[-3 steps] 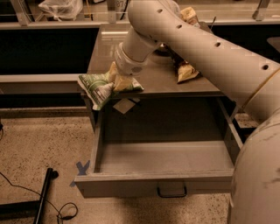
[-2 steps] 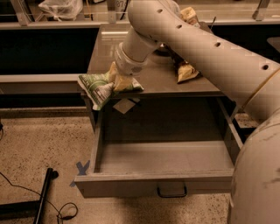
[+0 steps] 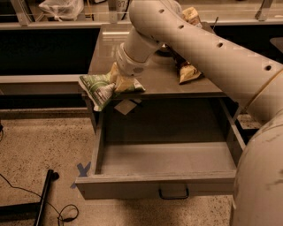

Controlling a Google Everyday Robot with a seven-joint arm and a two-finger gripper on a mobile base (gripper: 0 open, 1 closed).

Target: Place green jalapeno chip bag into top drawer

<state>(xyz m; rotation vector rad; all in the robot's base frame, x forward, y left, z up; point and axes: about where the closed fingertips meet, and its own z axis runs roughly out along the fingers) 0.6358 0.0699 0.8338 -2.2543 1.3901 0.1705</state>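
Note:
The green jalapeno chip bag (image 3: 99, 88), green and white with a white label panel, hangs over the front left corner of the counter (image 3: 154, 84). My gripper (image 3: 120, 83) is opening at the bag's right end, just above the counter's front edge. The top drawer (image 3: 163, 161) is pulled wide open below, a shallow grey tray with a flat front and a small dark loop handle (image 3: 173, 193). The bag is above the drawer's back left corner. My arm crosses the view from the right and hides part of the counter.
A brown and yellow chip bag (image 3: 188, 70) lies on the counter to the right of my arm. A white plastic bag (image 3: 62, 8) sits at the far back left. Black cables and a dark bar (image 3: 44, 198) lie on the speckled floor at the left, beside a blue tape cross (image 3: 82, 170).

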